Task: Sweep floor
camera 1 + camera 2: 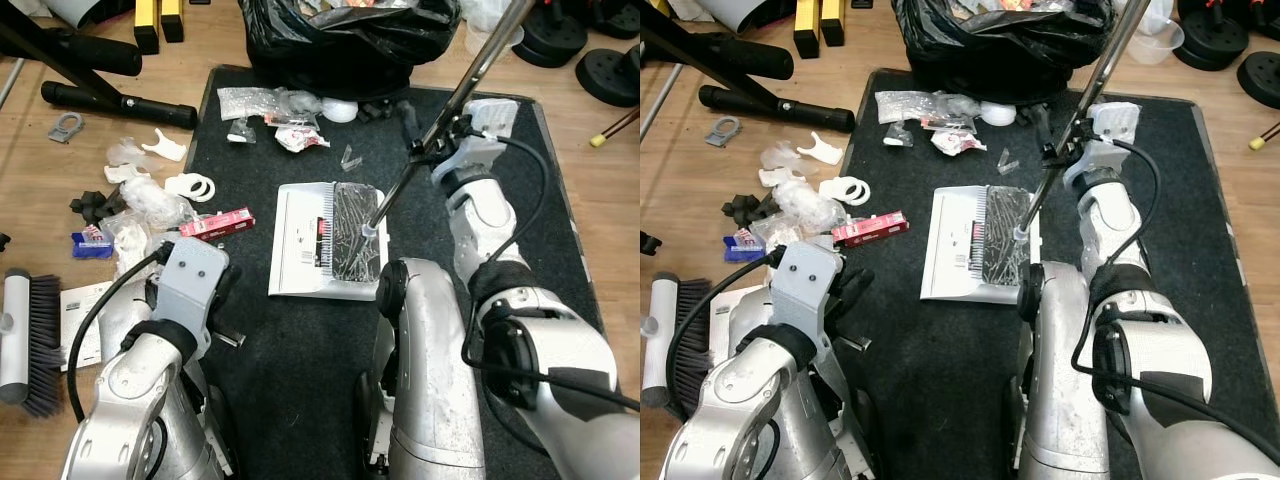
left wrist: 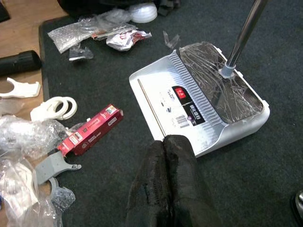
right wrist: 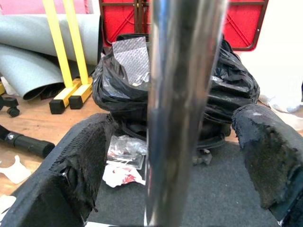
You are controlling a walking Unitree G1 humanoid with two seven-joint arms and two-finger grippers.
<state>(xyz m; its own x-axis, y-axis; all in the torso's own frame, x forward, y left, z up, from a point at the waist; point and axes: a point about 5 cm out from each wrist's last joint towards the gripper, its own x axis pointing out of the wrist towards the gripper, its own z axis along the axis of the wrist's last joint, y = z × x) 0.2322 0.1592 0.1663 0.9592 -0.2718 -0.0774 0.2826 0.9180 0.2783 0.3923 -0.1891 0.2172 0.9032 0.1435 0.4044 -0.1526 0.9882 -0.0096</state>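
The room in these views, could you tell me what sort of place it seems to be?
Probably a home gym or storage room: weight plates on the wooden floor, a dark mat, and a stuffed black rubbish bag.

We see a black rubbish bag stuffed full at the far edge of the dark mat. Black weight plates lie on the wooden floor to its right. To its left stand two yellow legs, near a black padded bar.
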